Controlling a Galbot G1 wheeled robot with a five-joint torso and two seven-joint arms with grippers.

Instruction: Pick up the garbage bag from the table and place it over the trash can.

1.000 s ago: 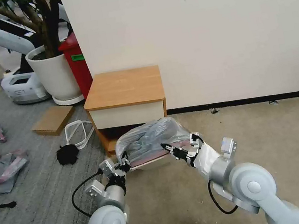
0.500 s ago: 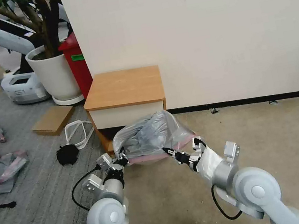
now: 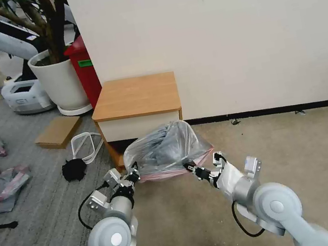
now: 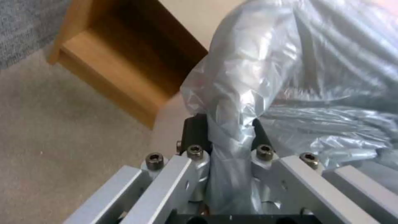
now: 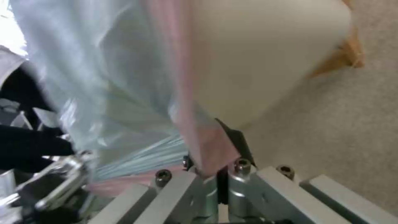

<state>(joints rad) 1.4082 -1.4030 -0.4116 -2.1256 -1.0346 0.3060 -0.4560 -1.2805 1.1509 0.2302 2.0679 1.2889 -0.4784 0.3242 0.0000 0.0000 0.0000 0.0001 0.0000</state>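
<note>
Both grippers grip the bag (image 3: 164,148) in front of the table (image 3: 136,96). Left gripper (image 3: 134,173) and right gripper (image 3: 188,166) are each clamped tight on its rim.

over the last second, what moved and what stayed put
Both grippers, left and right, stayed shut on the garbage bag; the left barely moved, while the right lowered slightly, stretching its pink rim straighter; the bag billowed taller. The table stayed put.
</note>
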